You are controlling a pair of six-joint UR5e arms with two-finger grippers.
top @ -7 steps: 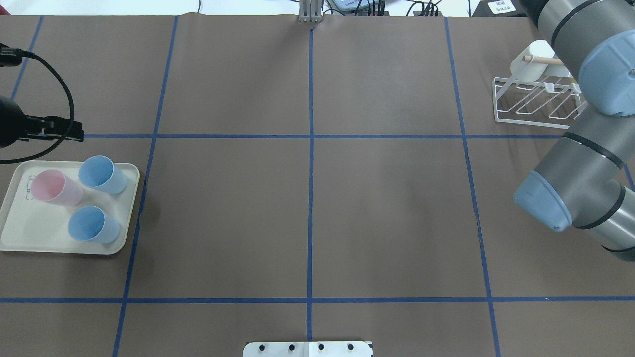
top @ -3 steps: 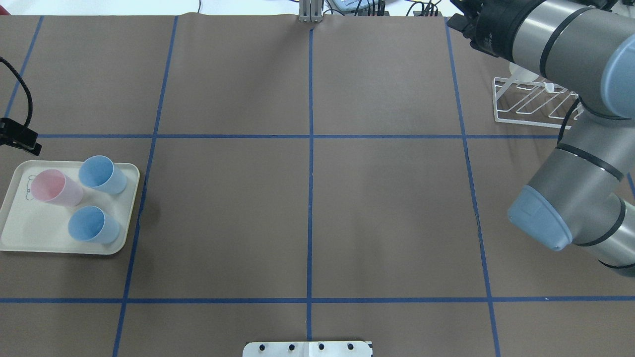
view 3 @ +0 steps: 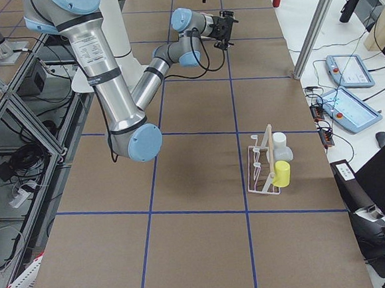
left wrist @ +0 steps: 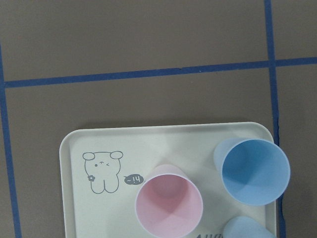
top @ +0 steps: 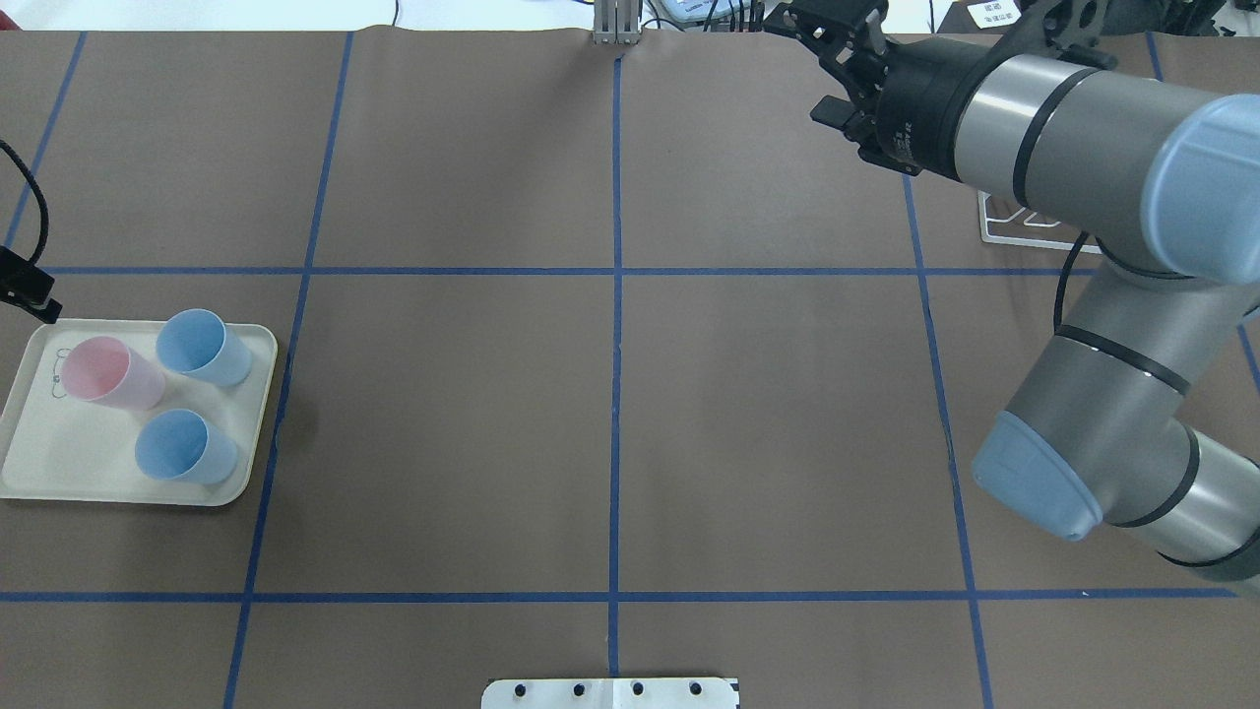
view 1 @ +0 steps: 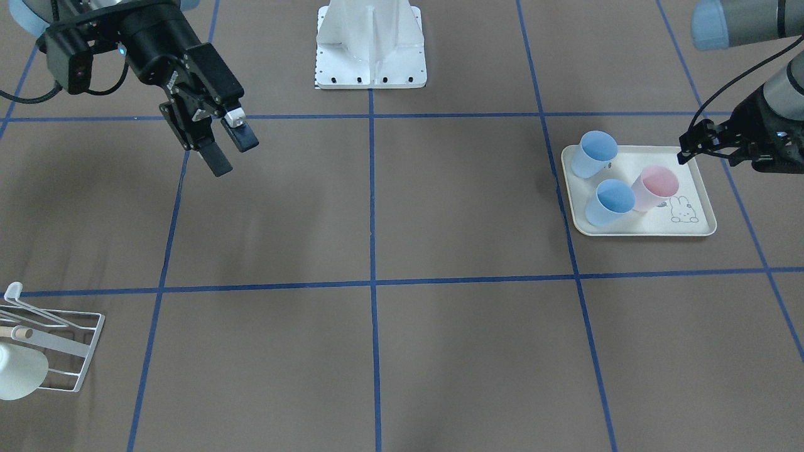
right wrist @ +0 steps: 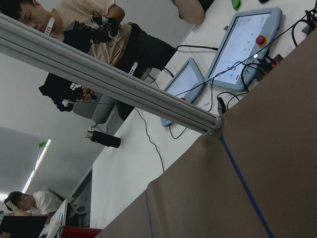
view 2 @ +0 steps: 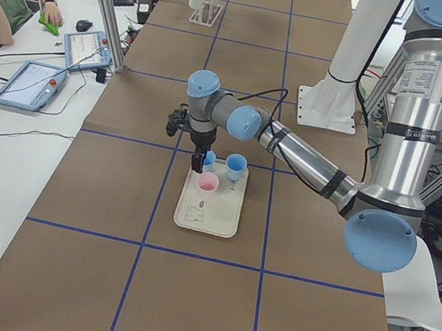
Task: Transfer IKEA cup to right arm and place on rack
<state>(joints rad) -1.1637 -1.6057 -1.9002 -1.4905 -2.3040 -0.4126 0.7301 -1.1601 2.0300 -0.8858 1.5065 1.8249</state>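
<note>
We see three cups standing upright, mouths up, on the cream tray (top: pixel 59 473) at the table's left end: a pink cup (top: pixel 108 372), a blue cup (top: pixel 200 347) touching or just beside it, and a second blue cup (top: pixel 184 446) nearer the robot. We cannot tell which one the task means. The tray carries a line drawing of a small animal (left wrist: pixel 101 171) with a speech bubble (left wrist: pixel 133 180); seen upside down, its writing seems to read "hi". More letters at the tray's edge are cut off and unreadable.

The left gripper (view 2: pixel 197 161) hangs over the tray near the pink cup, pointing down; we cannot tell how its fingers stand.

The rack (view 3: pixel 261 168) sits well apart, at the table's right end, with its wooden dowel (view 3: pixel 267 145) slanting up and a white cup (view 3: pixel 280 144) and a yellow cup (view 3: pixel 282 173) on it.

The right gripper (view 1: pixel 231 149) is raised above the table, its two fingers spread apart with nothing between them.
</note>
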